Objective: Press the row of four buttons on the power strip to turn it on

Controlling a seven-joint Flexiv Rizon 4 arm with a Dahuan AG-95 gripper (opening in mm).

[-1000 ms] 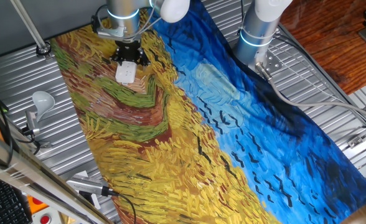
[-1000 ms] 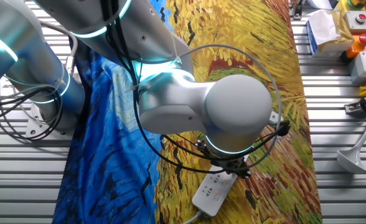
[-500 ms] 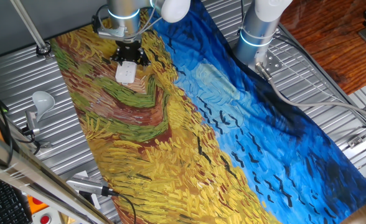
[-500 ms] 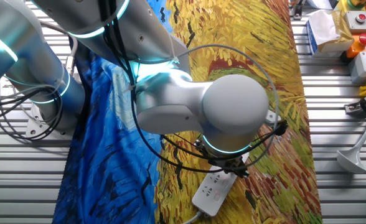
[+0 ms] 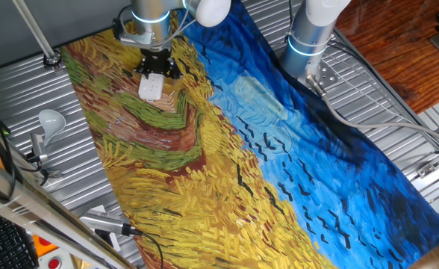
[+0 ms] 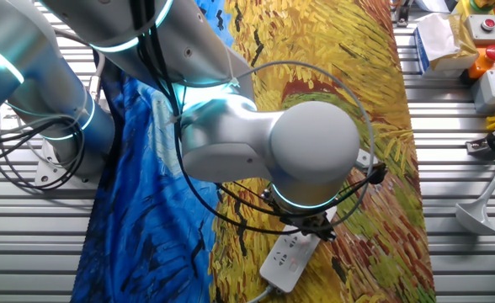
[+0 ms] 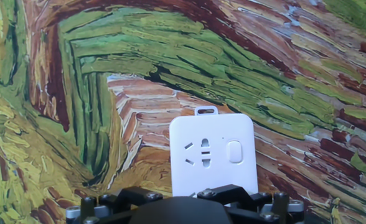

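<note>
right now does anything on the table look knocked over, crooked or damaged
Nothing stands out. The power strip lies flat on the painted cloth, looking intact, with the gripper over one end. One pale button shows in the hand view. The white ladle sits beside the cloth.

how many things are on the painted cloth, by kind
power strip: 1
robot claw over it: 1
total: 2
</note>
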